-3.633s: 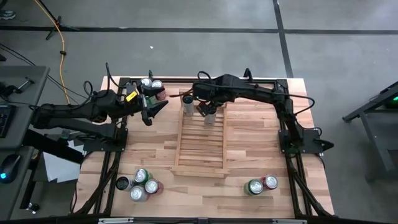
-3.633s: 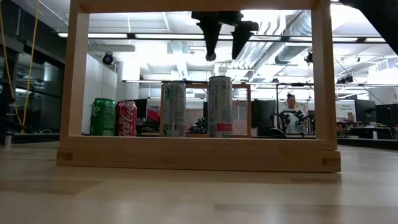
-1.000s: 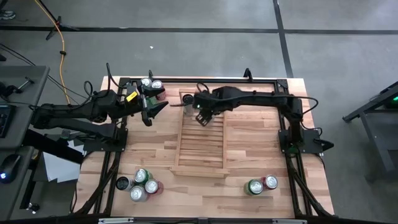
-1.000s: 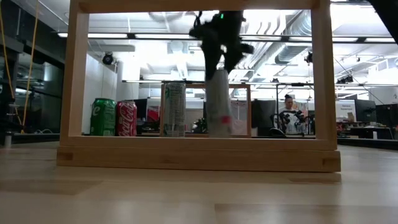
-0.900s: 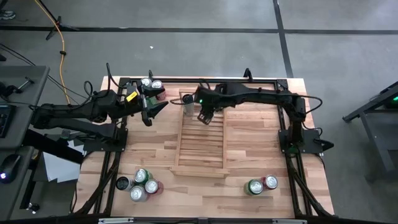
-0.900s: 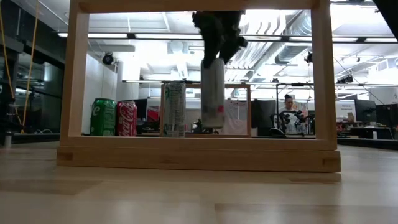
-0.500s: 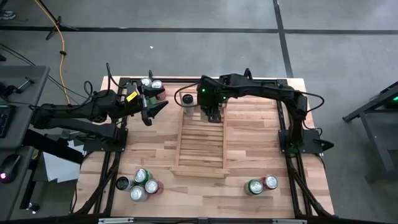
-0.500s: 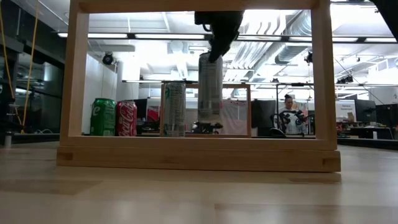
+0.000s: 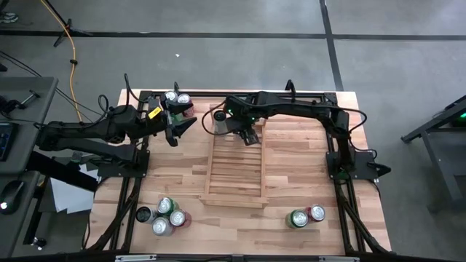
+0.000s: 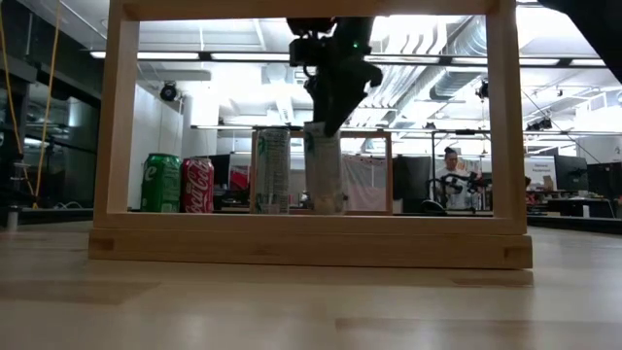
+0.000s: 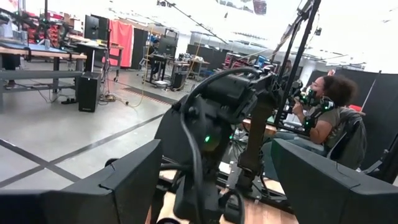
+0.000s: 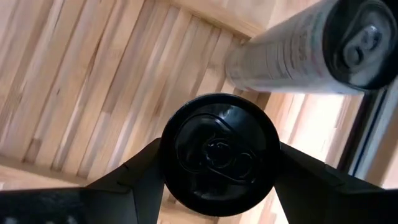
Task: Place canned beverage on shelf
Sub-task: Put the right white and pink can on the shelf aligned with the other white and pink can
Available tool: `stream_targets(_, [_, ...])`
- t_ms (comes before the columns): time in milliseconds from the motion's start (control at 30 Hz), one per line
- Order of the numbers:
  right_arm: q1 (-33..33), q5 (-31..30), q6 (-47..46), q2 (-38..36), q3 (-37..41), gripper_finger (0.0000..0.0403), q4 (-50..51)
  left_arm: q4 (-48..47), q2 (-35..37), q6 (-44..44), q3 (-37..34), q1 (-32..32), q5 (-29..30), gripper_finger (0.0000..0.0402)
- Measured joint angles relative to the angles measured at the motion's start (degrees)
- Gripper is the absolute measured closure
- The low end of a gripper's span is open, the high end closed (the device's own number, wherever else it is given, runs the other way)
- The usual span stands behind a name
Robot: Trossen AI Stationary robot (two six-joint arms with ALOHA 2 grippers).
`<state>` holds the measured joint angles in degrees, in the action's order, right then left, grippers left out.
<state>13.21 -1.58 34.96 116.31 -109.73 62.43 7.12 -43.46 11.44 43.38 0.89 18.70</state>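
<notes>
One slim silver can (image 10: 271,170) is already set upright at the far end of the shelf (image 9: 234,175). A second slim can (image 10: 324,167) is clamped by the right gripper (image 9: 244,133), which is held directly above that same far end. In the right wrist view, the dark lid of this second can (image 12: 219,152) is seen squeezed between the two fingers, with the first can (image 12: 298,50) just beside it. In the low view, the gripped can appears upright with its base level with the shelf floor, close beside the first can; whether it is fully seated cannot be told. Release is judged to be the remaining action for this can.

The left gripper (image 9: 180,128) is held with its jaws parted and empty near the far left table corner, beside a small cluster of cans (image 9: 177,99). Further cans are left unplaced: a group (image 9: 167,215) at the near left and a pair (image 9: 306,216) at the near right of the table (image 9: 291,175). Most of the shelf slats are unoccupied.
</notes>
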Motion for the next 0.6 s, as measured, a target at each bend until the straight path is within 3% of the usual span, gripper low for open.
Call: stream_targets(600, [6.1,9.4,-3.1,0.4,0.0,0.0163,-6.8,0.0,0.0,0.7,0.0,0.0,0.0,0.0108])
